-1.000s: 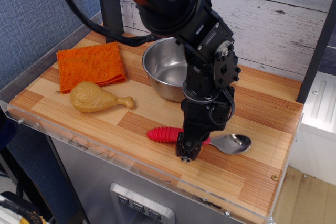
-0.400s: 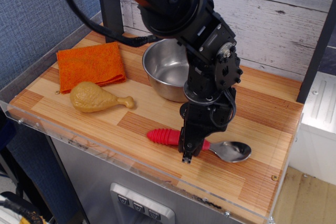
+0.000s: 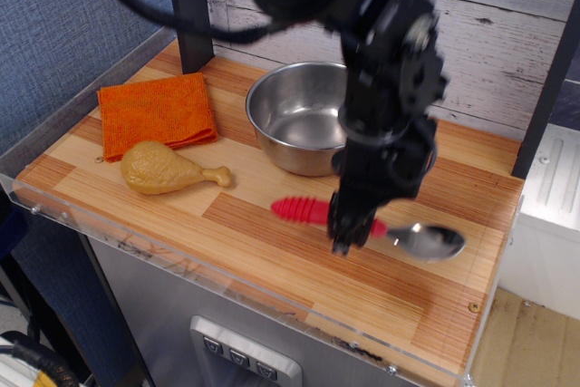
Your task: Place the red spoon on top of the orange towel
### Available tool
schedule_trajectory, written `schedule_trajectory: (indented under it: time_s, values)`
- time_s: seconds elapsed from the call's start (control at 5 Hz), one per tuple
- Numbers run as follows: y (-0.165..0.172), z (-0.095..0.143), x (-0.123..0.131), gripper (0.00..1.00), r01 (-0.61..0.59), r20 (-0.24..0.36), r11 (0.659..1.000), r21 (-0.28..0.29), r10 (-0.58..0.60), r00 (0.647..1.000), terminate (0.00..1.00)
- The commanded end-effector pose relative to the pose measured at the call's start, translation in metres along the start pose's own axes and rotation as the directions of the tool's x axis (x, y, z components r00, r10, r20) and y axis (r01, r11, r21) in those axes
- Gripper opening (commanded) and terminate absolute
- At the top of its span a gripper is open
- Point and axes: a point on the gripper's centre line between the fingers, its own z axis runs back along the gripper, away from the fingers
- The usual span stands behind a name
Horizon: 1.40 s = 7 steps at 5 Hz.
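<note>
Red spoon [image 3: 313,212] is held lower centre-right just above bench [image 3: 272,251]; long axis roughly left-right, handle left, metal bowl right; gripper [image 3: 343,244] overlaps its neck; fingers closed on it; orange towel [image 3: 156,112] far upper left.

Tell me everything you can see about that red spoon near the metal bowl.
The red spoon has a thick, ribbed red handle and a shiny silver bowl at its right end. It is held roughly level just above the wooden table, in front of the steel bowl. The robot's fingers cover its middle and grip it.
</note>
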Motion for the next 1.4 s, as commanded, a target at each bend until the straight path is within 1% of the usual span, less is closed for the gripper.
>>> schedule_trajectory:
  time_s: [0.0, 0.2, 0.4, 0.6, 0.8, 1.0, 1.2]
  values:
    - [0.032, 0.070, -0.024, 0.00, -0.061, 0.043, 0.993, 0.101, 0.057, 0.997, 0.00]
    - [0.050, 0.084, -0.051, 0.00, -0.129, 0.035, 0.987, 0.096, 0.126, 0.991, 0.00]
    - [0.070, 0.089, -0.092, 0.00, -0.228, 0.029, 0.969, 0.095, 0.226, 0.974, 0.00]
    - [0.084, 0.085, -0.135, 0.00, -0.301, 0.001, 0.950, 0.087, 0.303, 0.953, 0.00]
    - [0.085, 0.079, -0.174, 0.00, -0.375, -0.027, 0.924, 0.074, 0.377, 0.926, 0.00]
    - [0.078, 0.064, -0.201, 0.00, -0.446, -0.042, 0.894, 0.045, 0.448, 0.893, 0.00]
    - [0.071, 0.043, -0.221, 0.00, -0.511, -0.025, 0.859, 0.018, 0.512, 0.859, 0.00]
